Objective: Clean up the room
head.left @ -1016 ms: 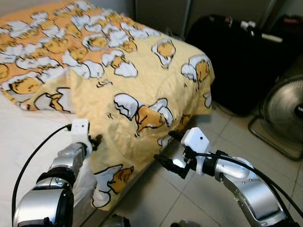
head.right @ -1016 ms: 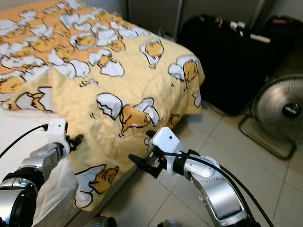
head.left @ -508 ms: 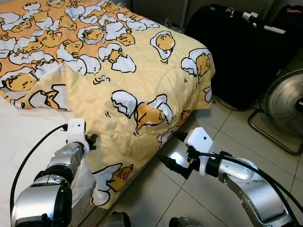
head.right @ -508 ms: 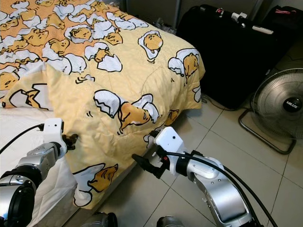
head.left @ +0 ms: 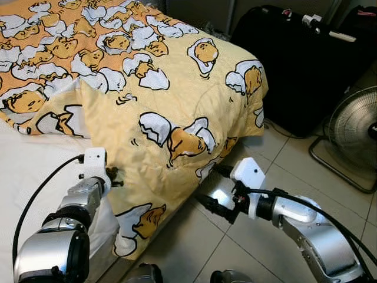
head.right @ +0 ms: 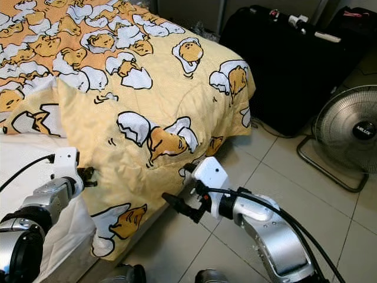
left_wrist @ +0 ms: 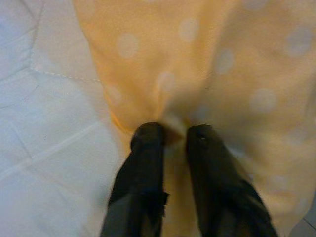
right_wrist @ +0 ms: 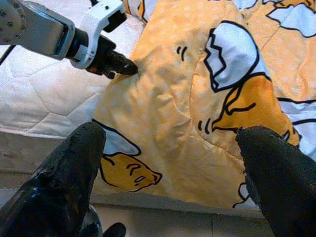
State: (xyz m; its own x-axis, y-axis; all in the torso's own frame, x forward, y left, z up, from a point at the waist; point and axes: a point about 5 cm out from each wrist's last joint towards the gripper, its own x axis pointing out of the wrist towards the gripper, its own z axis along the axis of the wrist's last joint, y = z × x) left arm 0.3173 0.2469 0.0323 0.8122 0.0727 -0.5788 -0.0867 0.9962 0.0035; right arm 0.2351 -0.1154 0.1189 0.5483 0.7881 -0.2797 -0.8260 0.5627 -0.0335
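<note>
A yellow quilt (head.left: 177,112) printed with egg cartoons lies rumpled over the bed, and its corner hangs down toward the floor. My left gripper (head.left: 115,177) is shut on the quilt's folded edge just above the white mattress (head.left: 35,171). In the left wrist view the two black fingers (left_wrist: 148,148) pinch yellow fabric between them. My right gripper (head.left: 209,184) is open and high over the tiles, beside the hanging part of the quilt with nothing between its fingers. In the right wrist view the quilt (right_wrist: 197,98) lies straight ahead between the spread fingers (right_wrist: 69,173).
A black suitcase (head.left: 306,65) stands against the wall to the right of the bed. On the tiled floor (head.left: 283,171) at the far right stands a floor fan (head.left: 353,135). A cable runs along my left arm (head.left: 35,206).
The camera has tilted, so the whole scene has shifted. My left gripper keeps its hold on the quilt edge. The right gripper has stayed open beside the hanging quilt.
</note>
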